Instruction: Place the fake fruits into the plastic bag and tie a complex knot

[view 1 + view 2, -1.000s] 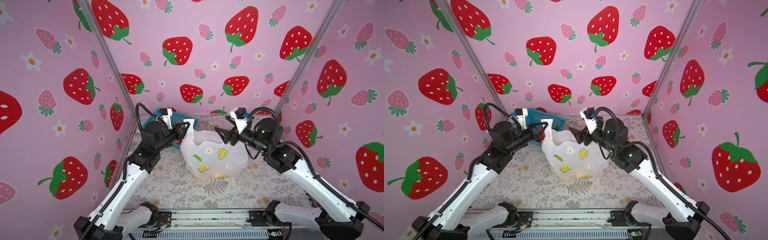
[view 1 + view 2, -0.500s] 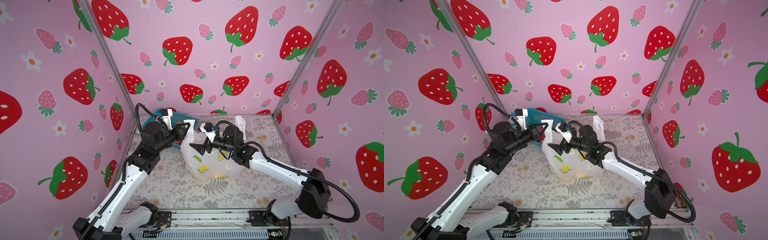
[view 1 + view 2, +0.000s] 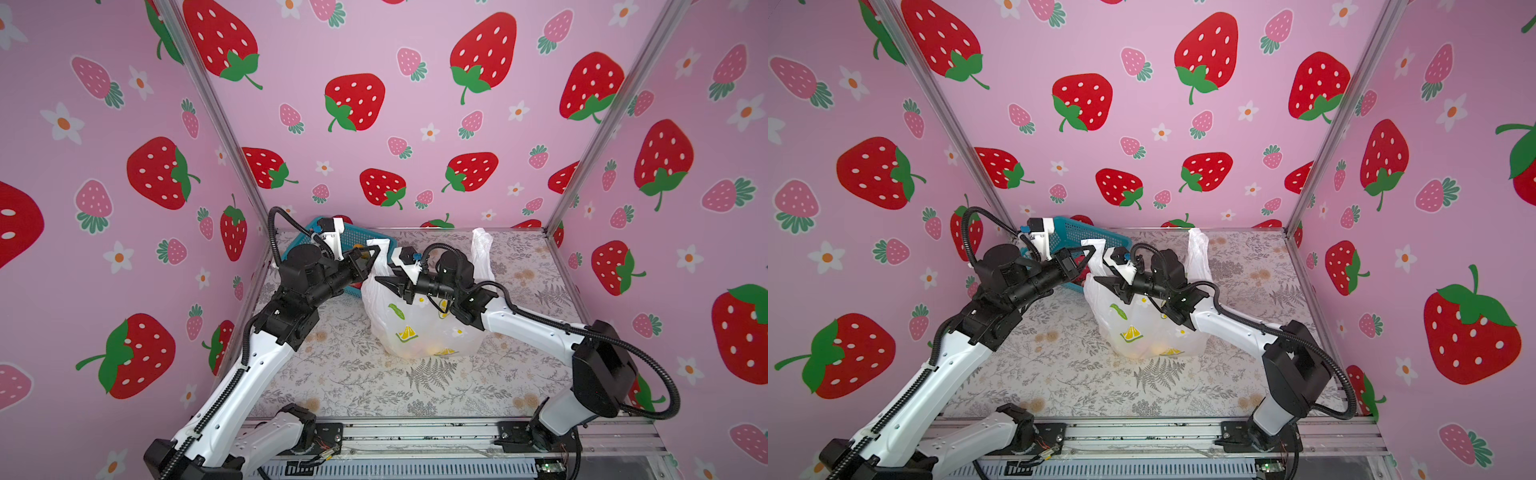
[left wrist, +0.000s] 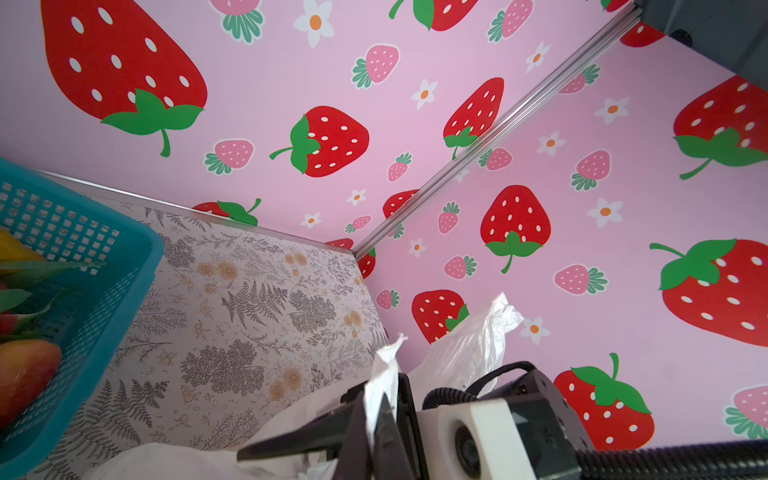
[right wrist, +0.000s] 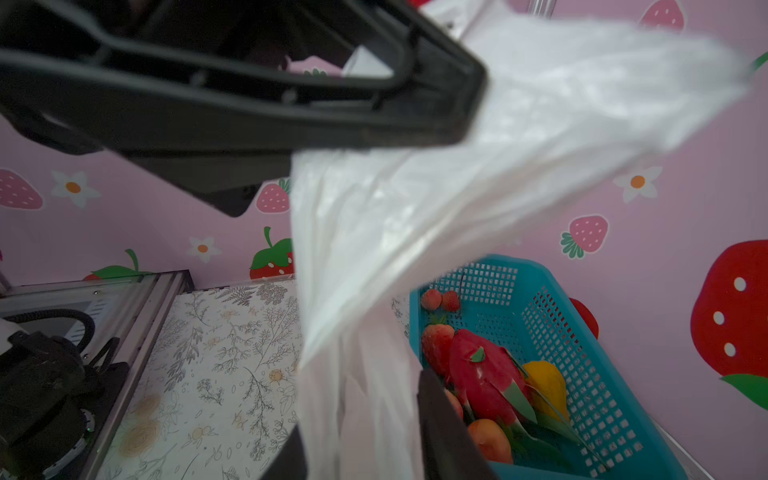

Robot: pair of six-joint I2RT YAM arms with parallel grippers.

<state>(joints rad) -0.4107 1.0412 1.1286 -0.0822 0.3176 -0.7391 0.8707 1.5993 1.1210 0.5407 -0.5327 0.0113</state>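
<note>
The plastic bag (image 3: 419, 328) (image 3: 1142, 328) stands on the table with yellowish fake fruits (image 3: 415, 351) showing through its bottom. My left gripper (image 3: 376, 251) (image 3: 1092, 250) (image 4: 376, 419) is shut on the tip of the bag's left handle strip (image 4: 384, 370) and holds it up. Just below, my right gripper (image 3: 384, 284) (image 3: 1104, 282) (image 5: 361, 449) reaches across the bag and is closing on the same strip (image 5: 374, 249). The other handle (image 3: 482, 249) (image 4: 469, 345) stands free behind. No knot is in view.
A teal mesh basket (image 3: 357, 237) (image 3: 1084, 232) (image 5: 582, 332) sits at the back left, right behind the left gripper. It holds a pink dragon fruit (image 5: 478, 374), a strawberry (image 5: 436, 345), a yellow fruit (image 5: 544, 378) and an orange one (image 5: 490, 436). Pink walls enclose three sides.
My right gripper swung from the bag's right side across its mouth to the left handle and is closing on the strip. The right handle now stands free. The left gripper has stayed put.
</note>
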